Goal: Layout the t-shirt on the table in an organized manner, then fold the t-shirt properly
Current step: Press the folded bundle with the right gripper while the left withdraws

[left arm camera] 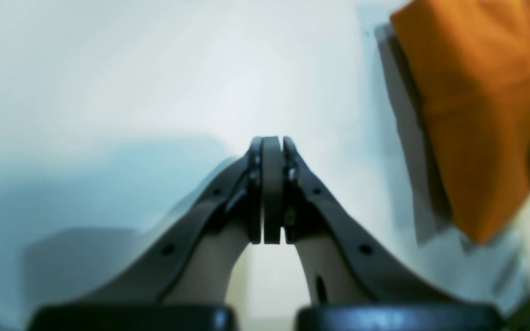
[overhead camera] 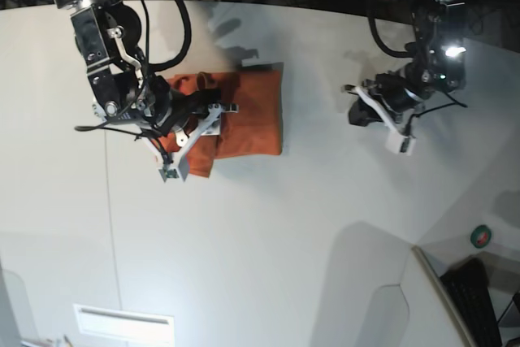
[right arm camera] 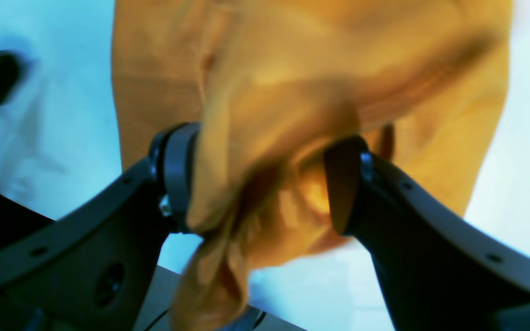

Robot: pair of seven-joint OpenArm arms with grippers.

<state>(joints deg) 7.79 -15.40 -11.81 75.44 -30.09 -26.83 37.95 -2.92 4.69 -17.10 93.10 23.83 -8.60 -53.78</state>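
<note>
T-shirt (overhead camera: 244, 115), orange, partly folded into a rough rectangle on the white table (overhead camera: 268, 233), toward that table's far left part in the base view; loose bunched cloth at the shirt's left edge, beneath the right arm.

Right gripper (right arm camera: 265, 184): fingers spread wide apart; a crumpled fold of the t-shirt (right arm camera: 292, 115) lies between them, draped against the left pad (right arm camera: 177, 174), the other pad clear of the cloth or barely touching, too blurred to tell which.

Left gripper (left arm camera: 272, 188): pads pressed flat together, nothing between them; poised over bare table (left arm camera: 154, 82), well apart from the garment; a corner of the t-shirt (left arm camera: 476, 115) shows at the upper right of the left wrist view.

Thin dark seam line (overhead camera: 110, 217) running down the tabletop left of the shirt.
</note>
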